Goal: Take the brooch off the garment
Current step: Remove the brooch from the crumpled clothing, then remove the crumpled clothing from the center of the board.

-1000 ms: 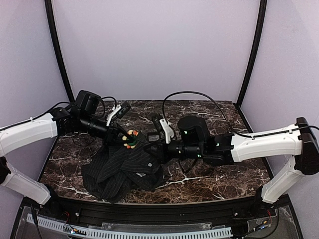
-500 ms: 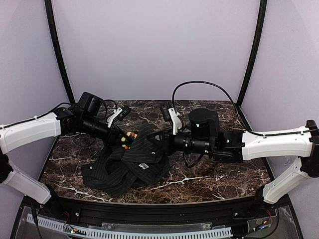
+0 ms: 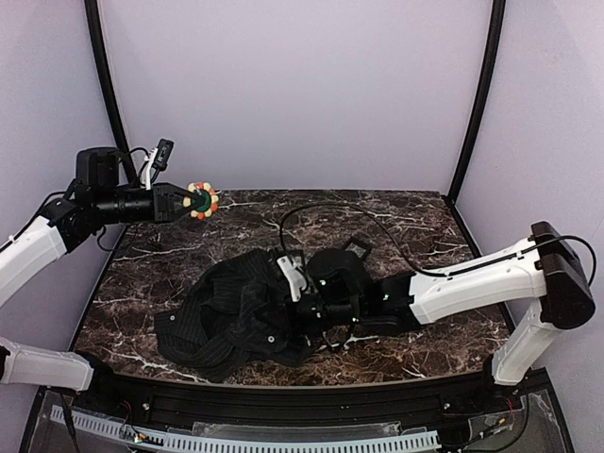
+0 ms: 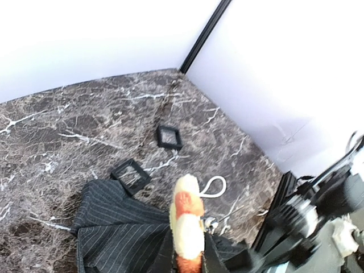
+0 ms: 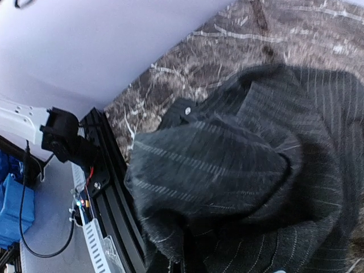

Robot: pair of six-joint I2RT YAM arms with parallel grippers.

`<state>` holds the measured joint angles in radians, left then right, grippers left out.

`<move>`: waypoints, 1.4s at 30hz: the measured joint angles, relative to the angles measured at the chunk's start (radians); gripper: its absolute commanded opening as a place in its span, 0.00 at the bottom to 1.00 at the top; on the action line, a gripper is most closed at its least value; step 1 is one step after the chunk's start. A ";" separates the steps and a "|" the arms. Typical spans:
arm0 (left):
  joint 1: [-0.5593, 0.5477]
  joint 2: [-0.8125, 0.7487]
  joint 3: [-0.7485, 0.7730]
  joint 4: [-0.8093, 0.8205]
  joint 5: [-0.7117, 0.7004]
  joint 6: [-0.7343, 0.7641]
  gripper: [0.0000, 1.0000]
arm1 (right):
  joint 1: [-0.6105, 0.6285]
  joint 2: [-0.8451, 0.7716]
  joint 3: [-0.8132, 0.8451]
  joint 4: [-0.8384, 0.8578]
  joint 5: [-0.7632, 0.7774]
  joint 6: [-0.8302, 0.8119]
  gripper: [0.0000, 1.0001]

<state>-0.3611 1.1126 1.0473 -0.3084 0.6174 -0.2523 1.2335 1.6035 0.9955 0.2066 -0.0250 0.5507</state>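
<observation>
Top external view is showing the brooch (image 3: pixel 202 201) travelling free. Half a second ago it was sitting low against the black folds; now it is hanging in the air over the far left corner of the table, well apart from the cloth. The left gripper (image 3: pixel 195 201) is pinching it between closed fingers, and the left wrist view is catching the flower edge-on, cream and orange, clamped at the bottom of the picture (image 4: pixel 187 224).

The garment (image 3: pixel 236 311) is lying bunched on the near middle of the table and is sagging lower than a moment ago. The right gripper (image 3: pixel 291 304) is coming down onto its right edge. Its own camera is filling with pinstriped cloth (image 5: pixel 227 165) and is showing the dark fingertips at the bottom, pressed together on the cloth.

Judging from the gap between pin and cloth, the removal itself is looking done. What is remaining is probably setting the brooch down somewhere.

Beneath all this, the dark marble tabletop (image 3: pixel 425 217) is running back to pale lilac walls, with black corner posts (image 3: pixel 477 94) rising at either side. Two small black square boxes (image 4: pixel 169 137) (image 4: pixel 131 173) are resting on the marble just beyond the cloth, and a white loop of cable (image 4: pixel 215 185) is lying nearby.
</observation>
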 measured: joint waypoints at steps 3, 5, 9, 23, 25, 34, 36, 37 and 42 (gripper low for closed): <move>0.005 -0.028 -0.001 0.026 0.016 -0.053 0.01 | 0.016 0.098 0.005 0.005 -0.033 0.028 0.00; 0.005 -0.041 -0.006 0.040 0.022 -0.076 0.01 | 0.018 0.151 0.024 -0.004 -0.041 0.040 0.16; 0.006 -0.072 -0.032 0.048 0.026 -0.102 0.01 | 0.018 0.171 0.066 -0.055 -0.002 0.056 0.60; 0.011 -0.100 -0.083 0.051 0.053 -0.126 0.01 | -0.049 0.078 0.054 -0.185 0.153 0.072 0.62; 0.011 -0.101 -0.083 0.051 0.056 -0.126 0.01 | -0.049 0.129 0.059 -0.186 0.137 0.069 0.57; 0.011 -0.143 -0.083 0.031 0.063 -0.124 0.01 | -0.048 0.383 0.189 -0.152 0.023 0.037 0.56; 0.011 -0.148 -0.083 0.023 0.066 -0.124 0.01 | -0.047 0.451 0.274 -0.128 -0.006 0.023 0.58; 0.011 -0.149 -0.083 0.018 0.068 -0.124 0.01 | -0.045 0.487 0.321 -0.114 -0.023 0.016 0.59; 0.012 -0.151 -0.083 0.000 0.070 -0.126 0.01 | -0.036 0.657 0.547 -0.071 -0.093 -0.021 0.77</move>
<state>-0.3492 0.9611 0.9642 -0.3080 0.6876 -0.3782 1.1973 2.2608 1.5429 0.1360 -0.1181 0.5293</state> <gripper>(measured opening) 0.087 0.653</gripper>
